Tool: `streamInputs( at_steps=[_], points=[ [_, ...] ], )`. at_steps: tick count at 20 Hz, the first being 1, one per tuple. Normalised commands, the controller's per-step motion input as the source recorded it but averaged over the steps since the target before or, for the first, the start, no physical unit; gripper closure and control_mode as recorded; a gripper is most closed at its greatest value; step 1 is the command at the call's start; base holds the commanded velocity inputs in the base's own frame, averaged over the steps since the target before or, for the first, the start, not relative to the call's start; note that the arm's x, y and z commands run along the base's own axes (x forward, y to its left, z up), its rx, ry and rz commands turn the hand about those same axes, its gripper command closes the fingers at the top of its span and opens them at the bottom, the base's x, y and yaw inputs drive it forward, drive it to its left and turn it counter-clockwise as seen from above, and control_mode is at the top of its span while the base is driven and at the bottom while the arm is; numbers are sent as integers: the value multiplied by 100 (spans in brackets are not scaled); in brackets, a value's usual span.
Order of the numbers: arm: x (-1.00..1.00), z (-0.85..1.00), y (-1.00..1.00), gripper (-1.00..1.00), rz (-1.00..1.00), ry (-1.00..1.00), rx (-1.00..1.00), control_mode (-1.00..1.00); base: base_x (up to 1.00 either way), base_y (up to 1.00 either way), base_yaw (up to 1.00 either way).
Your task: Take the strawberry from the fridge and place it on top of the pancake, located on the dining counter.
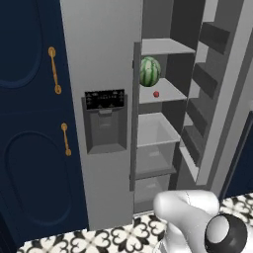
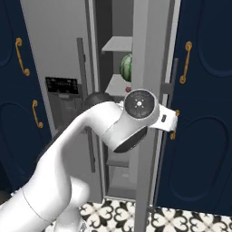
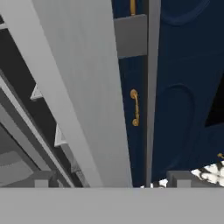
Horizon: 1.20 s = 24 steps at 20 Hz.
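The grey fridge (image 1: 101, 44) stands with its right door (image 1: 217, 84) swung open. The strawberry (image 1: 156, 94), tiny and bright red, lies on a middle shelf just below and right of a striped green watermelon (image 1: 150, 71). From the right base view a sliver of the strawberry (image 2: 128, 89) peeks past the door's edge (image 2: 147, 149). My gripper (image 3: 111, 180) is at that open door's edge, well outside the shelves. Its fingertips (image 3: 41, 179) stand wide apart on either side of the door slab, so it is open and holds nothing. The pancake and the dining counter are out of view.
Navy cabinets with gold handles flank the fridge on the left (image 1: 29, 108) and on the right (image 2: 199, 118). Door bins (image 1: 205, 81) jut inward from the open door. A clear drawer (image 1: 155, 133) sits below the strawberry's shelf. Patterned tiles (image 1: 99, 239) cover the floor.
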Motion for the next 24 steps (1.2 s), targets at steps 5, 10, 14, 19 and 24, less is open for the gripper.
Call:
streamInputs(
  at_steps=[5, 10, 14, 19, 24],
  points=[
    [9, 4, 98, -100, 2, 31, -66, -100, 0, 0, 0],
    [45, 3, 99, -100, 4, 39, -84, -100, 0, 0, 0],
    [55, 3, 60, -100, 5, 14, -70, -100, 0, 0, 0],
    [99, 14, 0, -100, 1, 18, -37, -100, 0, 0, 0],
    [79, 20, -15, -100, 0, 27, -9, -100, 0, 0, 0]
  ],
)
